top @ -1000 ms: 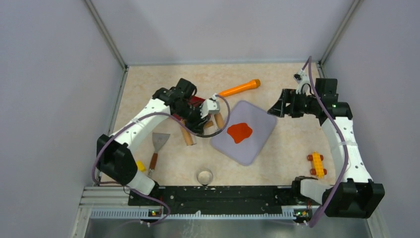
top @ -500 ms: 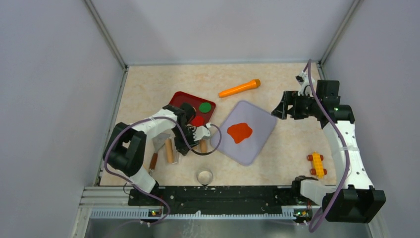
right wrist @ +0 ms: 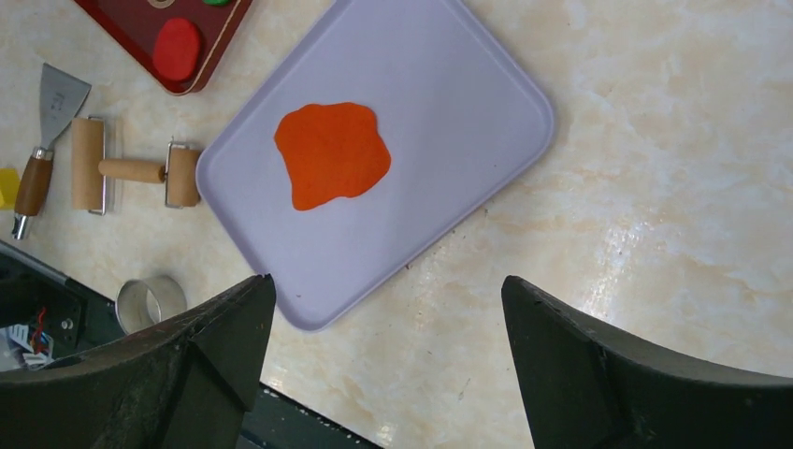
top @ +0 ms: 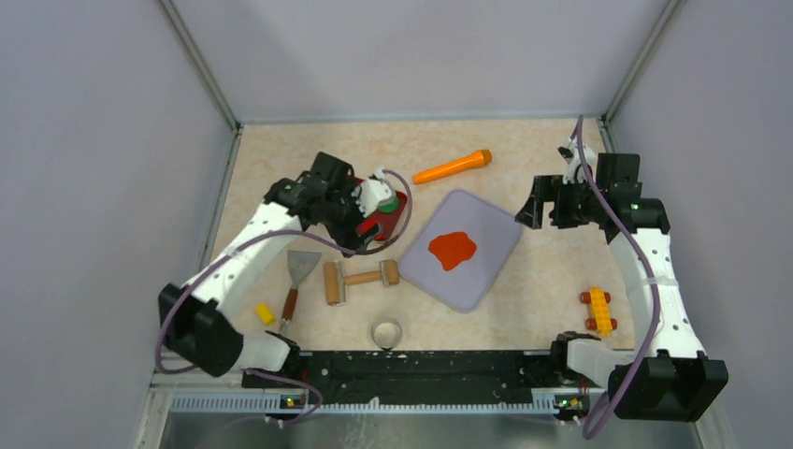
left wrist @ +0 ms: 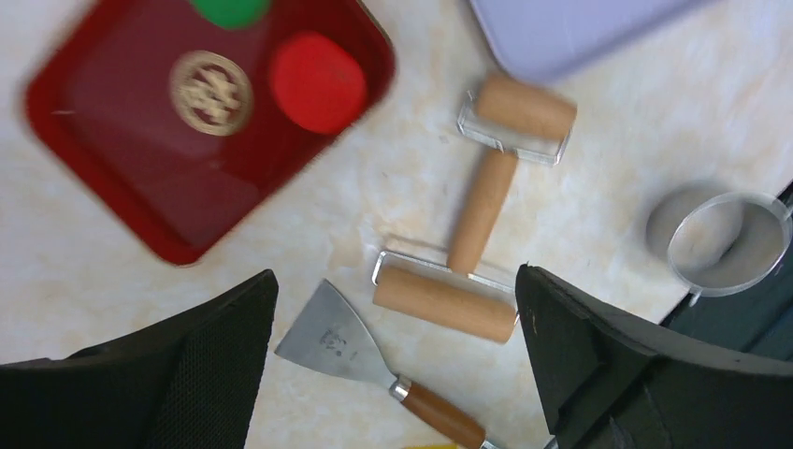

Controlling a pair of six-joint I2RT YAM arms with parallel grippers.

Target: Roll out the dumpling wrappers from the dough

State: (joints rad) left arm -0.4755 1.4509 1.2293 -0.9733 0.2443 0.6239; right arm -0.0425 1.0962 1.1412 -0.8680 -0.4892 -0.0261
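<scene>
Flattened orange-red dough lies irregular in outline on the lavender board. A round red disc sits in the dark red tray, beside a green disc and a brown patterned disc. The wooden roller lies free on the table. My left gripper hovers open over the tray's near edge, holding nothing. Right of the board, my right gripper is open and empty.
A metal scraper lies left of the roller. A metal ring cutter stands near the front edge. An orange carrot-shaped tool lies at the back. A yellow toy and a small yellow block lie near the front.
My left gripper carried the roller from the board's left side toward the front, let it go beside the scraper, opened wide and moved back over the red tray. The right arm barely moved.
</scene>
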